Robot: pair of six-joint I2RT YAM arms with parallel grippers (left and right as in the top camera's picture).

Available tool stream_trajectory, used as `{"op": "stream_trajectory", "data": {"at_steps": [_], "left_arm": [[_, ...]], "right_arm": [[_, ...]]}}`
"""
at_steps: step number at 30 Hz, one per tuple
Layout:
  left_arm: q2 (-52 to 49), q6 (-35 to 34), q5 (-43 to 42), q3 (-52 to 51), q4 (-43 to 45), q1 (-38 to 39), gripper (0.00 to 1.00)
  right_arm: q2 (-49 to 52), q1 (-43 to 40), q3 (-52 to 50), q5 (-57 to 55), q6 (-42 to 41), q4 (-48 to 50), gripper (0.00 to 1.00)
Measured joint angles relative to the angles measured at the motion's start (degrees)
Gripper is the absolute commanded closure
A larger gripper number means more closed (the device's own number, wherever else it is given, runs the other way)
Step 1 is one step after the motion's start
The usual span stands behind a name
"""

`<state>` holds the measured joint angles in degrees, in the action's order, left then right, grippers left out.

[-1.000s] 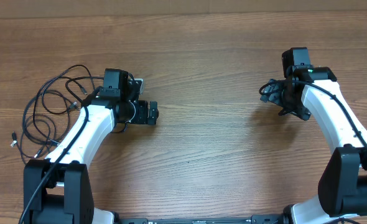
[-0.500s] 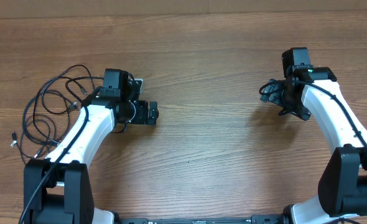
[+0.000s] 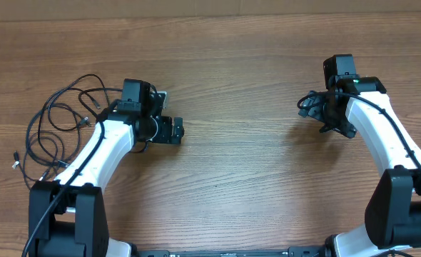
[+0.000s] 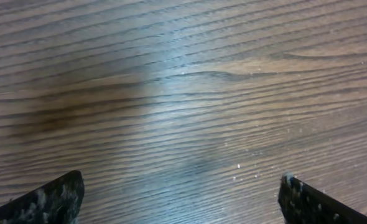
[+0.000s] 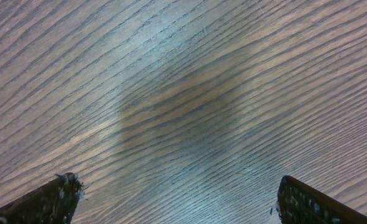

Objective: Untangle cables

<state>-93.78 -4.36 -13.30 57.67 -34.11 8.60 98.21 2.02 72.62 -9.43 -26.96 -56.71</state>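
Wooden bench (image 3: 239, 171) lies under my left claw (image 4: 180, 193) and right claw (image 5: 177, 196), both spread wide, while the cables (image 3: 53, 128) sprawl in loose loops near the left claw, well apart from the right.

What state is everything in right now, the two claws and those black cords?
cables: tangled in loose loops, lying on the table, not held.
left gripper: open, empty, over bare wood.
right gripper: open, empty, over bare wood.
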Motion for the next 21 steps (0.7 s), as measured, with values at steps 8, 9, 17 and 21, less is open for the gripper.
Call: {"op": "stream_trajectory", "data": {"at_steps": [8,9,17,21], "left_arm": [[8.2,0.0,0.1,0.0,0.0,1.2,0.00],[9.6,0.0,0.1,0.0,0.0,1.2,0.00],[18.7,0.0,0.1,0.0,0.0,1.2,0.00],[23.1,0.0,0.1,0.0,-2.7,1.2,0.01]], "right_arm": [[0.0,0.0,0.0,0.0,0.0,0.0,0.00],[0.0,0.0,0.0,0.0,0.0,0.0,0.00],[0.0,0.0,0.0,0.0,0.0,0.0,0.00],[0.0,0.0,0.0,0.0,0.0,0.0,0.00]]}}
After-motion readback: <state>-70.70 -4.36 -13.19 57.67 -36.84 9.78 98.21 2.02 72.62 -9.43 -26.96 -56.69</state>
